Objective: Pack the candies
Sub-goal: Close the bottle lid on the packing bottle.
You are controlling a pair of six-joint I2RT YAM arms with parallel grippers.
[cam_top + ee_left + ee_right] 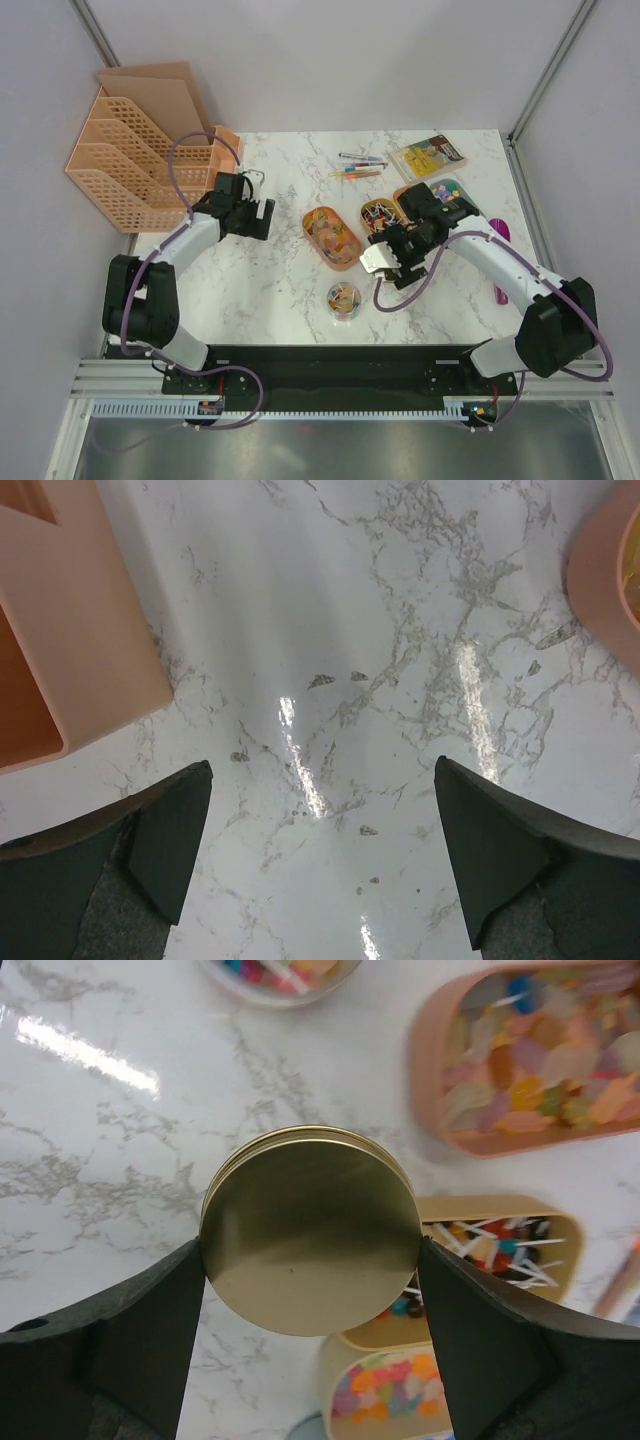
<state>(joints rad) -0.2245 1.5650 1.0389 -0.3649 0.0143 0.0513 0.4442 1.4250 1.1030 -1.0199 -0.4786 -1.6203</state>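
My right gripper (384, 258) (310, 1252) is shut on a round gold tin lid (310, 1228), held flat above the table beside the trays. A small round tin of mixed candies (343, 297) stands in front of it and shows at the top edge of the right wrist view (280, 974). Candies fill a pink oval tray (332, 236) (540, 1055), a tan tray of lollipops, and a tray of bright gummies (400, 1388). My left gripper (265, 218) (322, 768) is open and empty over bare marble.
A peach file rack (140, 150) (70, 630) stands at the back left, close to my left gripper. Thin coloured pens (360, 167) and a yellow book (428, 157) lie at the back. A purple scoop (499, 232) lies at the right edge.
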